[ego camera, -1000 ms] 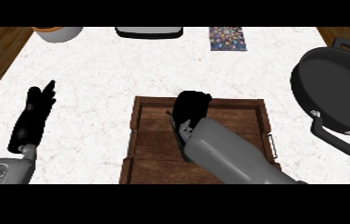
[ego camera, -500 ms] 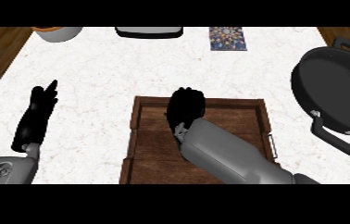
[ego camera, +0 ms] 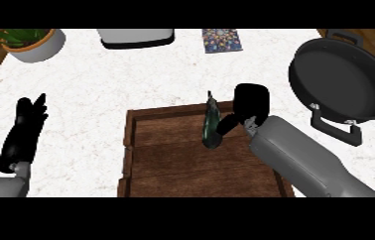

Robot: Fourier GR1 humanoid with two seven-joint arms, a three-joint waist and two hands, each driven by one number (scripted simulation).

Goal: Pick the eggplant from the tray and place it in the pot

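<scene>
Two hands noted from the head. Saw right hand (ego camera: 250,104) curled, thumb pinching eggplant (ego camera: 212,127), held on end over the far rim of tray (ego camera: 129,137), well apart from pot (ego camera: 333,80). Found left hand (ego camera: 25,131) open, fingers straight, resting at left edge of surface (ego camera: 110,75).

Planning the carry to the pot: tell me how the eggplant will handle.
The eggplant is long, narrow and smooth-looking, so it may slip or pivot against the right hand. It looks stiff, unlikely to droop. Laid on the tray, its rounded body could roll.
</scene>
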